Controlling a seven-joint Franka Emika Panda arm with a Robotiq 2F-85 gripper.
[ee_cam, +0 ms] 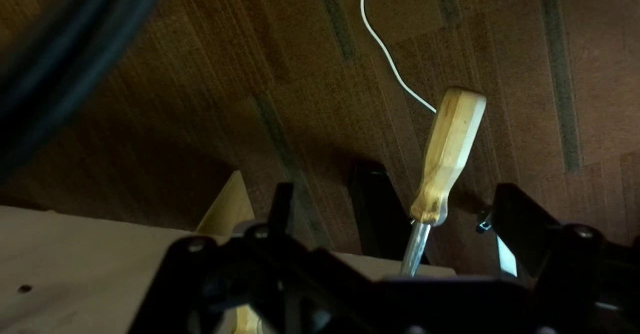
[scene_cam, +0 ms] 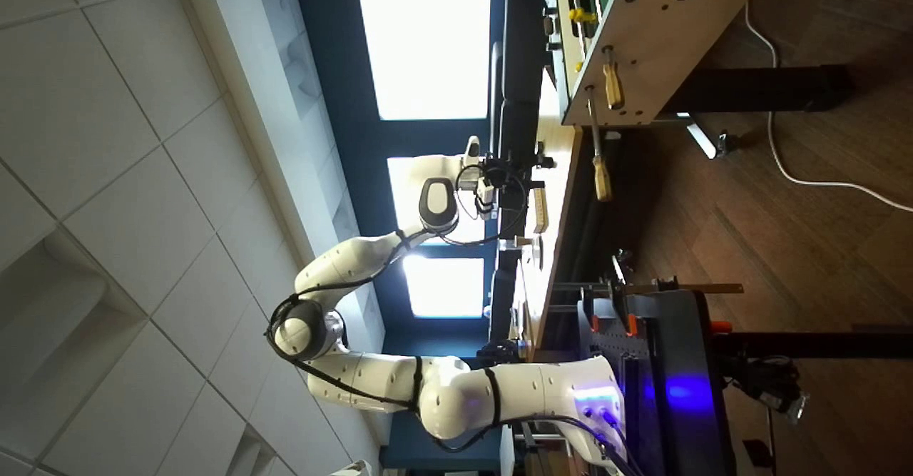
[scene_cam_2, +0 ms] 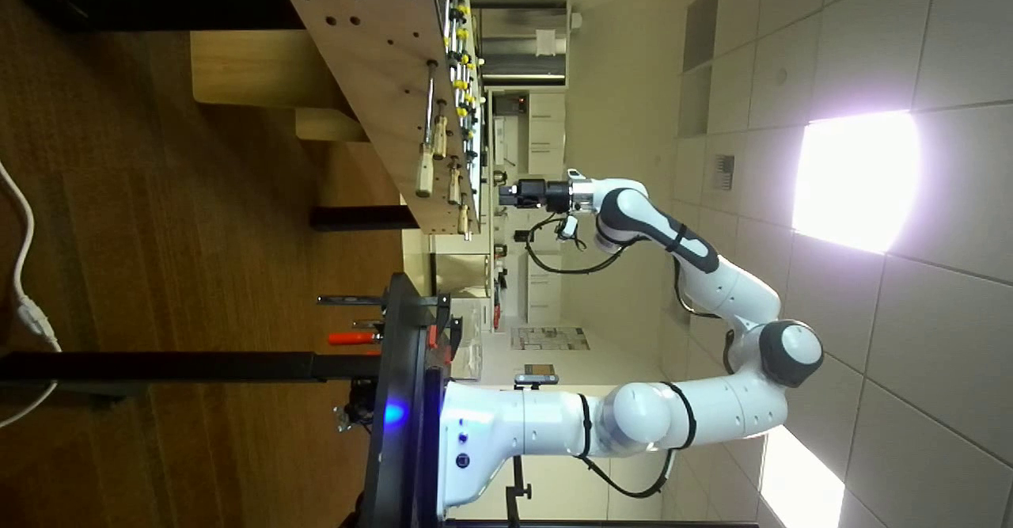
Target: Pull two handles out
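Handles (scene_cam: 603,180) of pale wood stick out on metal rods (scene_cam_2: 429,108) from the side of the foosball table (scene_cam: 685,41) that faces the robot arm (scene_cam: 385,372). In both exterior views a single one stands much farther from that table than its neighbours: this farthest-out handle (scene_cam_2: 425,172) ends a long bare stretch of rod, while the neighbouring handle (scene_cam_2: 441,136), next to it, sits nearer the table on a shorter stretch, and two more handles (scene_cam_2: 454,186) lie close in along the same side. The gripper (ee_cam: 396,194) hangs higher than the table, out beyond its handle side, jaws spread wide and holding nothing. In the wrist view a handle shows between the black fingers (ee_cam: 522,224), and both exterior views show a clear gap between gripper and handles. Yellow figures (scene_cam: 581,16) sit on rods inside the table. Facing its handle side, a dark stand (scene_cam_2: 396,465) carries the arm, with a red-handled clamp (scene_cam_2: 354,339) on the edge toward the table. A white cable (scene_cam: 820,183) runs along the floor (scene_cam: 784,262) past the table's black leg (scene_cam: 756,90).
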